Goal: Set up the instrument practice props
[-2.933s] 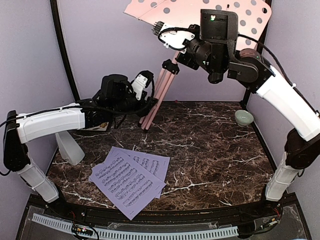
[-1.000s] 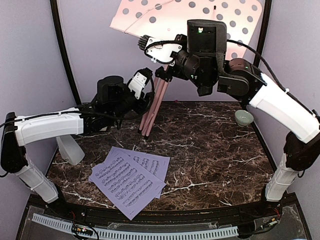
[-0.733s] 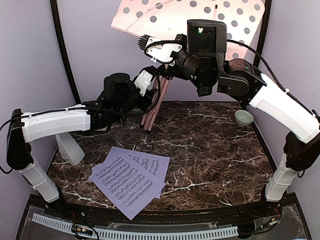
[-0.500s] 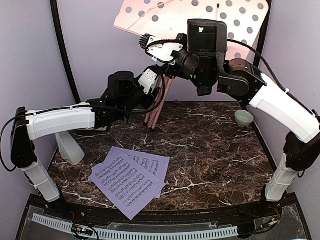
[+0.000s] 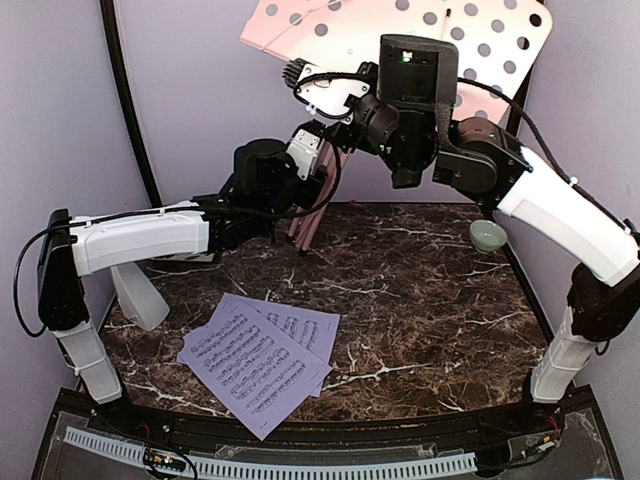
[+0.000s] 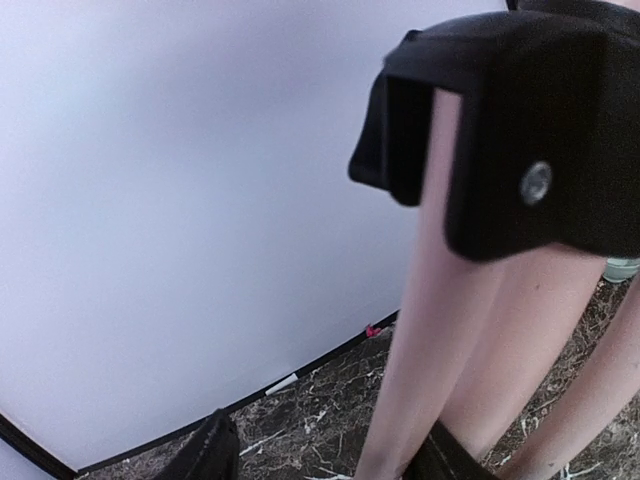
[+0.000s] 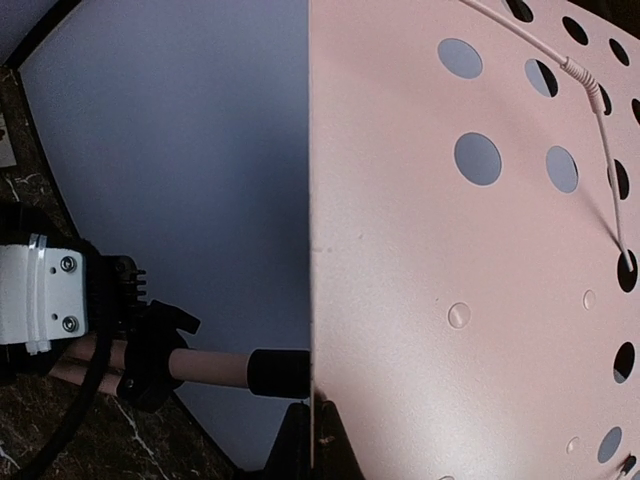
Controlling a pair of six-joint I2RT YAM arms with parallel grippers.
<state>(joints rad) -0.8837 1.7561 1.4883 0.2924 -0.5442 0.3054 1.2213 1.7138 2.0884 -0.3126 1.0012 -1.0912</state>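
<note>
The pink music stand [image 5: 350,40] is at the back of the desk [image 5: 430,290], leaning. Its perforated plate is high against the purple wall and its thin legs are folded together, pointing down toward the marble top; I cannot tell if the feet touch it. The right hand [image 5: 294,72] is closed tight on the lower edge of the plate. The right wrist view shows this grip from near, with the round holes and a thin pink wire on the plate, which the top view hardly shows. The left hand [image 5: 312,165] is partly open, with the legs between its fingers [image 6: 212,452]. The left wrist view shows the gap beside the legs, and the black collar [image 6: 520,130] that joins them. The lavender sheet-music pages [image 5: 255,360] lie flat at the front left, overlapping. The grey metronome [image 5: 135,295] stands upright to their left. The pale-green bowl [image 5: 487,235] sits at the right rear; its inside is too small to judge.
</note>
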